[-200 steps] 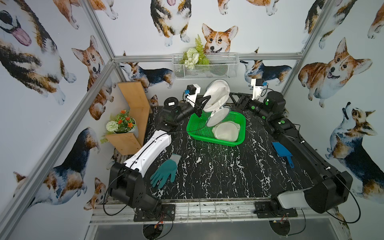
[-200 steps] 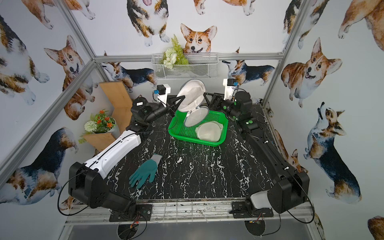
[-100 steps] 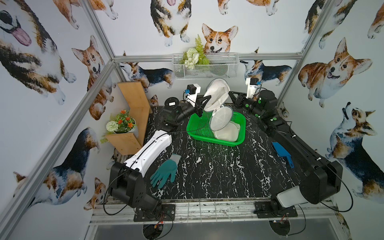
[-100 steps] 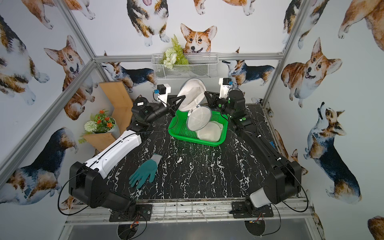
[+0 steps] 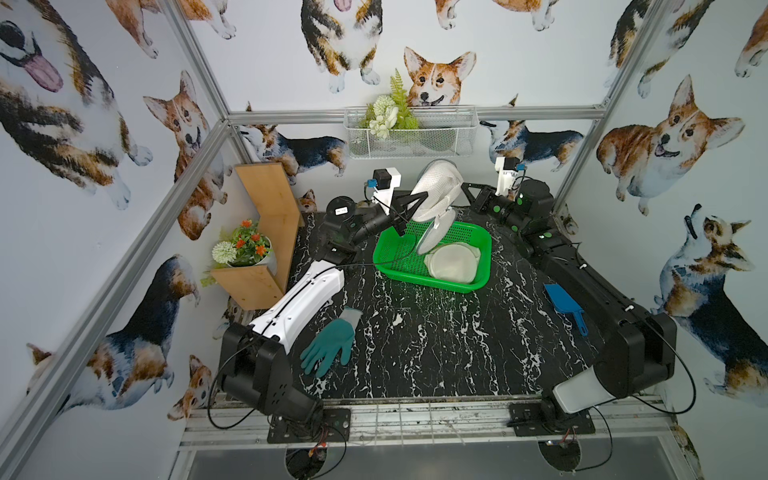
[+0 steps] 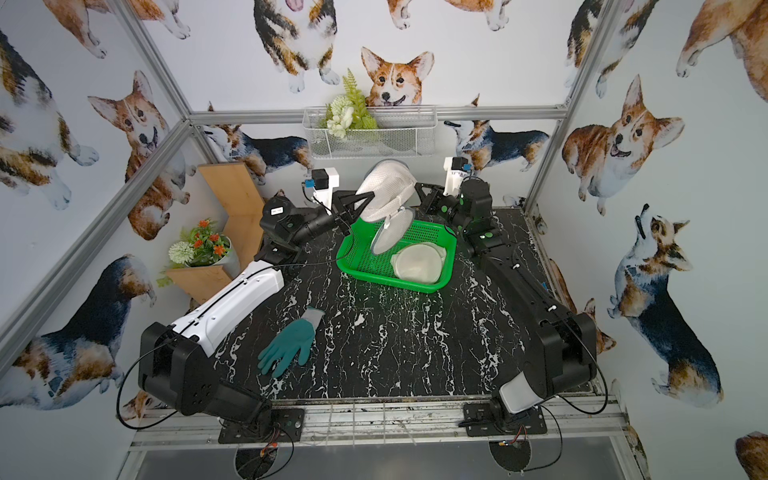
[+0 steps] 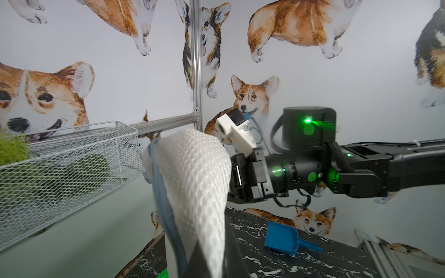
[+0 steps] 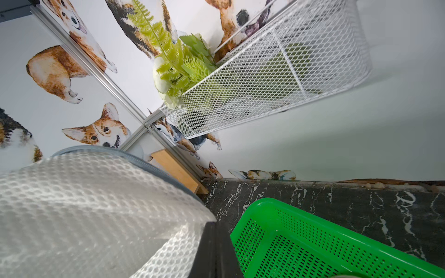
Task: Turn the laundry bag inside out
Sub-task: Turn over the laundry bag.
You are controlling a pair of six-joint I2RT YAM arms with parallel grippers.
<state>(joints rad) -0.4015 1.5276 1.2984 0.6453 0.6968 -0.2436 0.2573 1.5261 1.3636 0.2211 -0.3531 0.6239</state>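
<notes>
We had left gripper [image 5: 417, 199] and right gripper [image 5: 464, 189] clenched on the white mesh laundry bag [image 5: 438, 187], aloft for inverting room.

The left arm [image 5: 266, 374] is built of black joints, with one link sheathed in a white shell [image 5: 305, 295]. The right arm [image 5: 582, 274] is finished black and dotted with green lights [image 7: 307, 120]. The left gripper [image 5: 419, 197] and right gripper [image 5: 464, 188] are black.

The white mesh laundry bag [image 5: 437, 189] hangs raised over the far rim of the green basket [image 5: 432, 284]. The left gripper [image 5: 417, 199] is clamped on one side and the right gripper [image 5: 462, 191] meets the opposite edge. A second white bag [image 5: 451, 262] lies flat in the basket. A teal glove [image 5: 328, 343] lies near the left arm's base.
</notes>
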